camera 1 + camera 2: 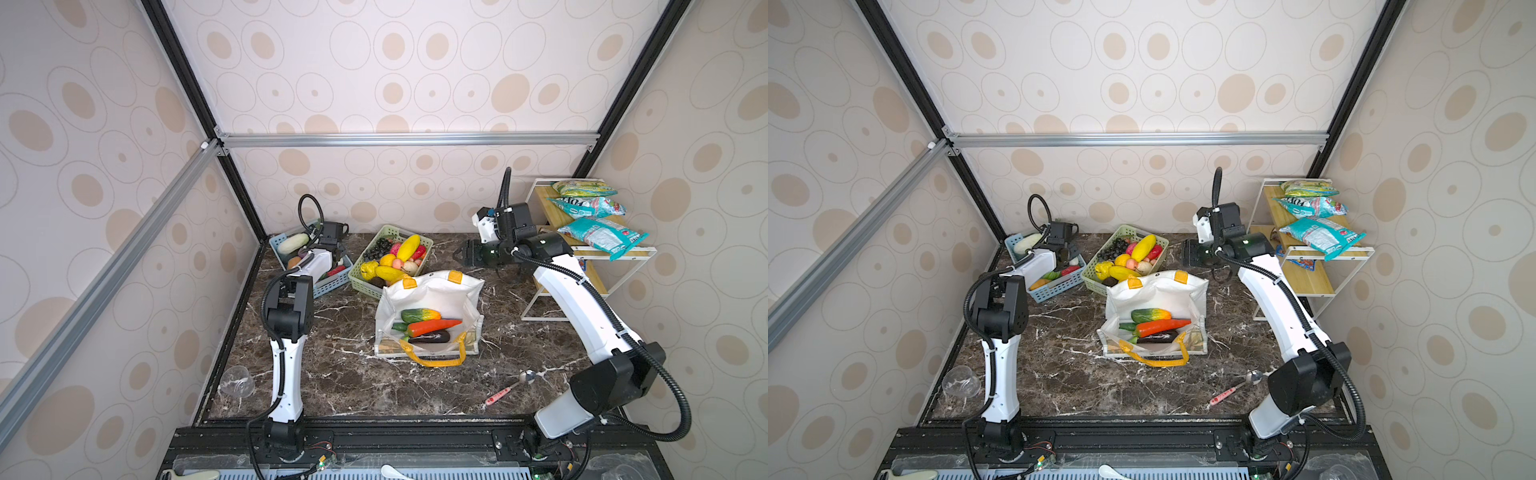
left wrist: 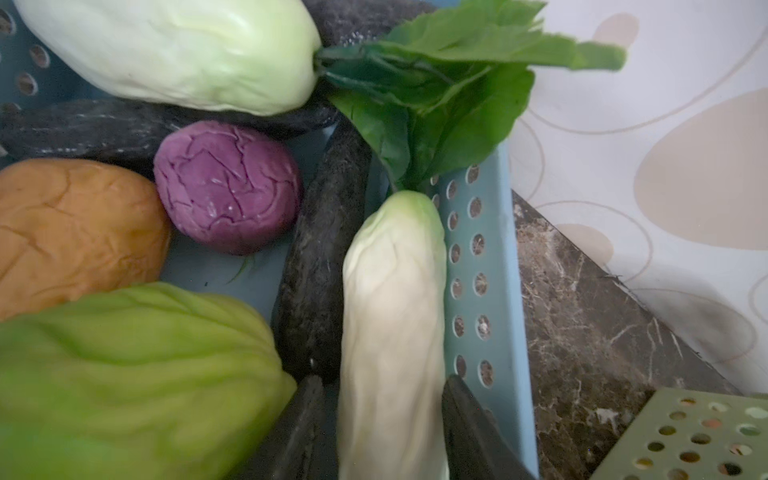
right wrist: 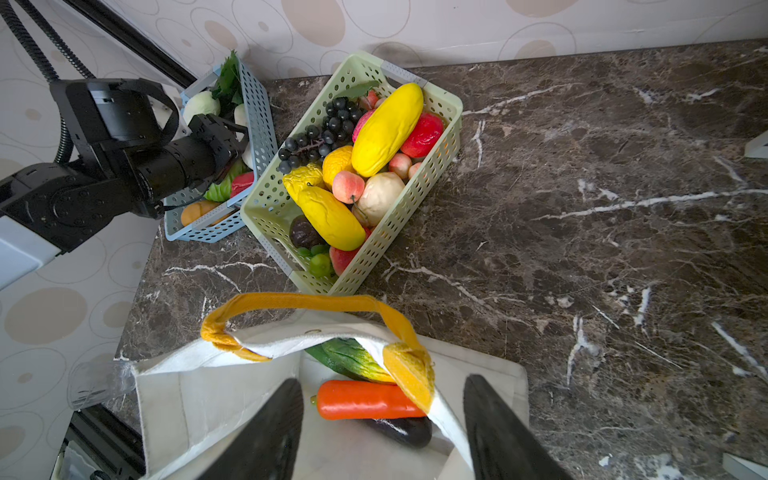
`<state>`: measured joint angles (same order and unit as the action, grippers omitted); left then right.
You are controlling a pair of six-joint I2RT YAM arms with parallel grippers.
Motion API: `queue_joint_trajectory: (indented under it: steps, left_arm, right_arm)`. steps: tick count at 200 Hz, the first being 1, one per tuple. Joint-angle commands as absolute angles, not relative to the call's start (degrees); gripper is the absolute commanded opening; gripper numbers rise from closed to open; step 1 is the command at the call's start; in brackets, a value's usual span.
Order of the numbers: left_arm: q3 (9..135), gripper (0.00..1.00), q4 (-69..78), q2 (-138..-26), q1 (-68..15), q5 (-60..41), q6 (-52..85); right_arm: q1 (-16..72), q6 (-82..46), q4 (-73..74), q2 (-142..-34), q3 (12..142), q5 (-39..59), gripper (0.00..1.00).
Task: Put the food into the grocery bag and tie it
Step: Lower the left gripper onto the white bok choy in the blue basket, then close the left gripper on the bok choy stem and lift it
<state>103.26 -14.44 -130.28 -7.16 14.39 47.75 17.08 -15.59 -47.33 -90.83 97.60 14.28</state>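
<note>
The white piece (image 2: 390, 299), long and ribbed, lay in the blue basket (image 2: 484, 266), close along the basket wall. The left gripper (image 2: 382, 380) stood over its near end with one jaw on each side. The wall-side jaw looked to touch it. Beside the other jaw we saw a thin gap, so we judged the gripper open around the piece and not clamped on it.

Just outside the inner jaw lay a dark rough piece (image 2: 320, 257), and a wrinkled green one (image 2: 124, 374) beyond that. To do this pick well, we judged that the gripper should close squarely across the white piece alone. The inner jaw should stay off the dark piece, and the outer jaw should slide down between the piece and the wall without catching a hole. With the hold so near one end, the far end and the leaves (image 2: 436, 83) there might droop. A firm grip and a straight lift clear of the rim seemed wise before any sideways travel.

The green basket (image 1: 361, 276) stood between this gripper and the grocery bag (image 1: 428, 293). The bag stood open on the table (image 1: 332, 374), already holding the gourd (image 1: 419, 314), carrot (image 1: 434, 326) and eggplant (image 1: 430, 336). The right gripper (image 3: 382, 386) hung open and empty above the bag's far rim, near a yellow handle (image 3: 299, 301). We thought it should stay out of the bag's mouth during the drop.
</note>
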Motion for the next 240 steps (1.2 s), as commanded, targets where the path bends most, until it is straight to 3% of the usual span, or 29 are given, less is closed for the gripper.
queue_joint_trajectory:
  steps: [1, 51, 126, 171, 240]
  left_arm:
    - [103.46, 0.48, -15.13, -127.93, -6.51, 16.10, 49.14]
    - [108.90, 0.53, -23.30, -132.59, -6.24, 16.62, 48.93]
    - [116.43, 0.50, -33.49, -138.85, -6.35, 21.54, 46.05]
    - [117.19, 0.63, -33.14, -141.58, -6.50, 18.86, 46.06]
    - [111.95, 0.38, -26.51, -139.21, -6.16, 16.68, 48.06]
  right_arm:
    - [17.38, -15.48, -48.31, -90.35, 97.69, 13.49, 0.64]
    - [17.66, -15.77, -48.38, -91.16, 98.59, 14.15, 0.64]
    - [18.22, -15.70, -47.77, -91.23, 98.63, 14.62, 0.64]
    - [18.36, -15.61, -48.01, -90.90, 98.82, 14.45, 0.64]
    - [18.54, -15.68, -48.30, -90.37, 98.96, 13.54, 0.64]
